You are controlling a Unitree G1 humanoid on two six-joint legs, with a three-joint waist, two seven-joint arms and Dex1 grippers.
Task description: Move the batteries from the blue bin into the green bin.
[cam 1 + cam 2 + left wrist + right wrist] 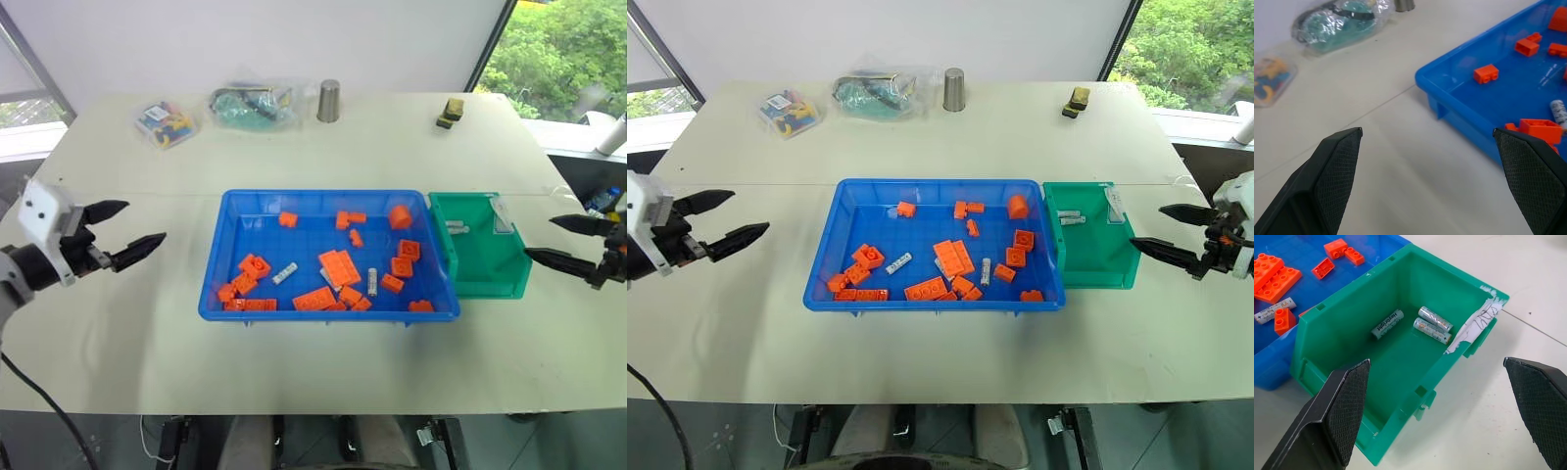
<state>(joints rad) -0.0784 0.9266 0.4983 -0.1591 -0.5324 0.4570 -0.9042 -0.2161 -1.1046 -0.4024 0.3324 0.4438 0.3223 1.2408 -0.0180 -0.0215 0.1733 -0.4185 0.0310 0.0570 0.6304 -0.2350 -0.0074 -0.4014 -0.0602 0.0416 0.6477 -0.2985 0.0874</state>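
At the far left of the head view, the left gripper [122, 233] is seen with its two black fingers spread apart and nothing between them, above bare table [118, 333] well apart from the blue bin [220, 264]. In the upper left of the frame a clear bag of colourful pieces [165, 122] and a bag of teal items [250, 106] are laid on the table, with a metal cup [328, 101] just to their right. The blue bin is placed at the centre, scattered with orange toy bricks [339, 266]; silver batteries [285, 273] are seen among them, one left of centre and others near the middle bricks [371, 282]. The green bin [509, 279] is set touching the blue bin's right wall, and three batteries [1387, 323] are shown lying on its floor. At the far right, the right gripper [566, 242] is held wide open and empty, just beside the green bin.
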